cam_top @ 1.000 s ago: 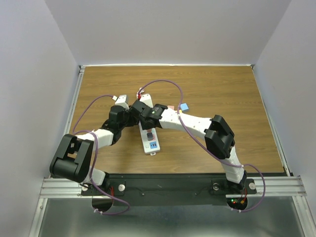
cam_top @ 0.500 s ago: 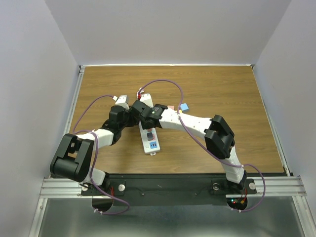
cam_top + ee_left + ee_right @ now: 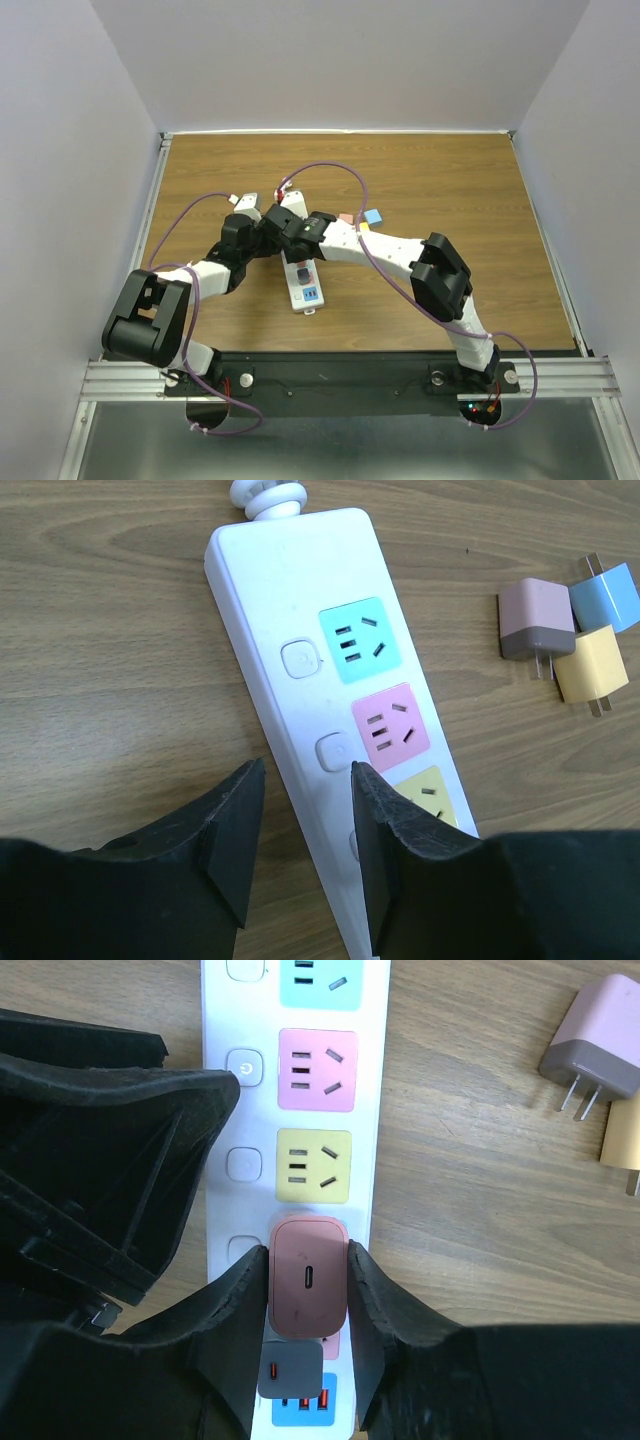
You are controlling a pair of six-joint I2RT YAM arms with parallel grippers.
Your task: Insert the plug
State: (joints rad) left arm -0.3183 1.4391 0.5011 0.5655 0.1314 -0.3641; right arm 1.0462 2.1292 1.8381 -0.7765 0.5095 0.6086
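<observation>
A white power strip [image 3: 303, 283] with coloured sockets lies on the wooden table, also seen in the left wrist view [image 3: 300, 600] and the right wrist view [image 3: 370, 1110]. My right gripper [image 3: 308, 1290] is shut on a dusty-pink plug [image 3: 308, 1278] and holds it over the strip, at the socket just below the yellow one. My left gripper [image 3: 305, 830] is open and straddles the strip's left edge, one finger over the wood and the other over the strip. In the top view both grippers meet over the strip's middle, left [image 3: 270, 226] and right [image 3: 292, 236].
A grey adapter [image 3: 290, 1368] sits in the strip just below the held plug. Loose mauve [image 3: 535, 620], blue [image 3: 608, 592] and yellow [image 3: 590, 665] plugs lie on the wood right of the strip. The left gripper's black body [image 3: 100, 1160] crowds the strip's left side.
My right arm has shifted slightly to the left with the plug still in its grip. The left arm has barely moved.
</observation>
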